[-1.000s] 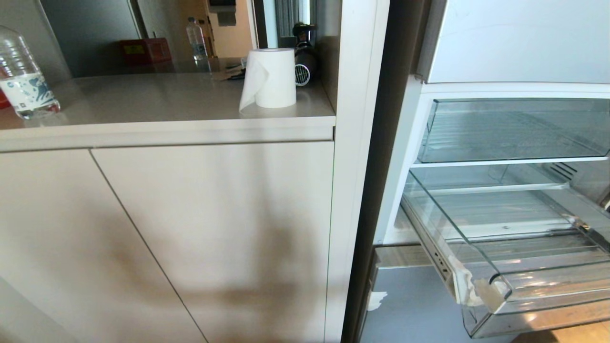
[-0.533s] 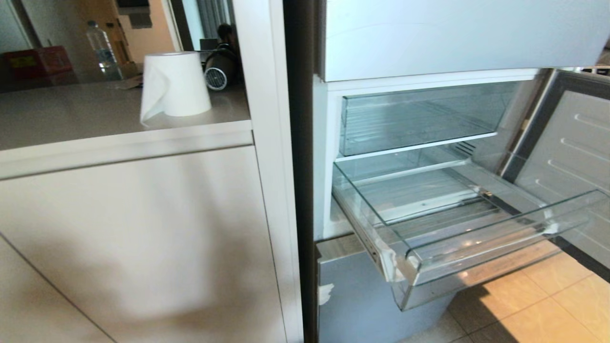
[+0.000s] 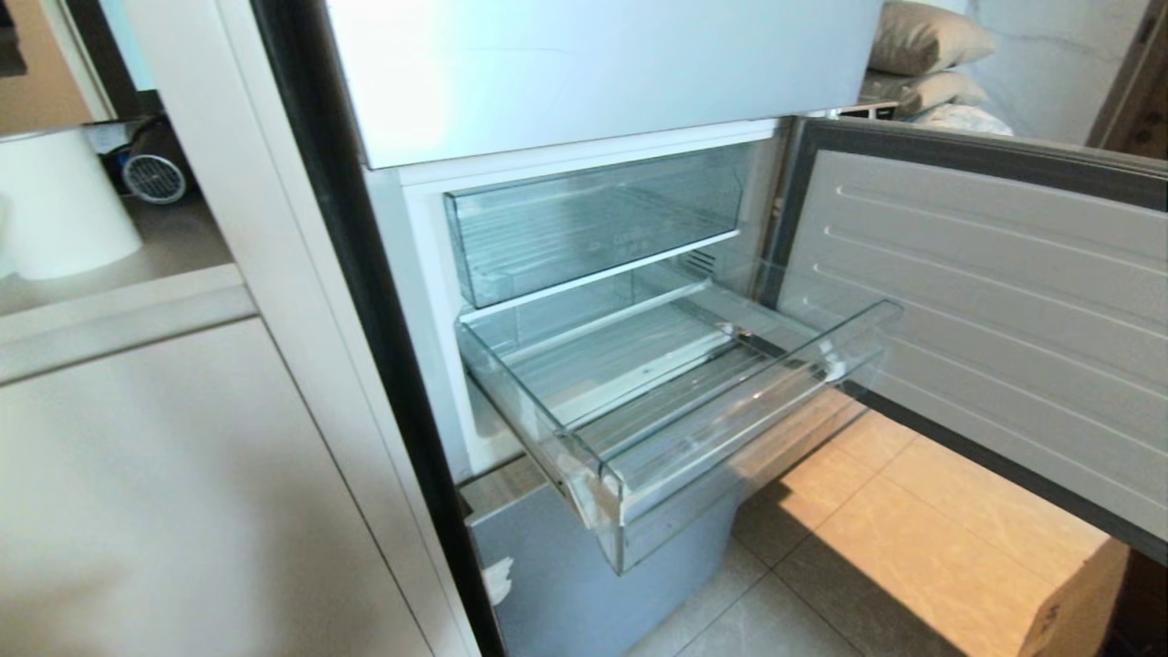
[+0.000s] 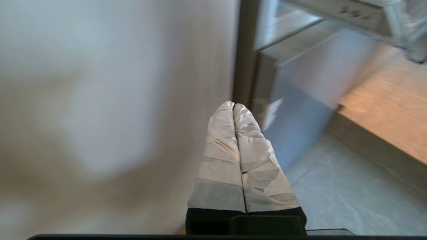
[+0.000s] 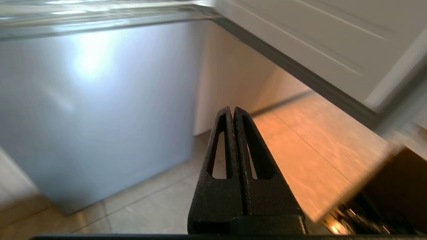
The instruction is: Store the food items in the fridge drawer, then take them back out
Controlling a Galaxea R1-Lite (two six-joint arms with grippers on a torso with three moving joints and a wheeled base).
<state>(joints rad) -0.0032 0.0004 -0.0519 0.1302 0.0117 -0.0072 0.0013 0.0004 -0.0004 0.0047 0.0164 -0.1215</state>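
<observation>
The robot has swung round to its right: a second ago it faced the beige cabinet front and the counter with the roll of paper towel (image 3: 55, 214), and now that roll sits at the far left edge of the head view while the open fridge fills the middle. That is the camera turning with the robot, not the things shifting. The fridge drawer (image 3: 730, 429), the wide shallow clear one with the ribbed floor, stands pulled well out over the tiled floor, and I see nothing lying in it. Above it the taller-fronted clear drawer (image 3: 584, 228) is pushed in. The fridge door (image 3: 985, 319) hangs open on the right, with a cardboard box (image 3: 1068, 593) on the floor below it. No tomato or other food shows in any view, so I cannot say where it is. Neither arm appears in the head view. The left gripper (image 4: 233, 106), its fingers wrapped in pale tape, is pressed together on nothing and hangs low beside the cabinet and the grey lower fridge panel (image 4: 300, 110). The right gripper (image 5: 233, 109), bare black fingers, is likewise closed and empty, low in front of the same panel. To my eye the robot is lining itself up with the drawer; with both grippers empty, no food is being carried right now.
</observation>
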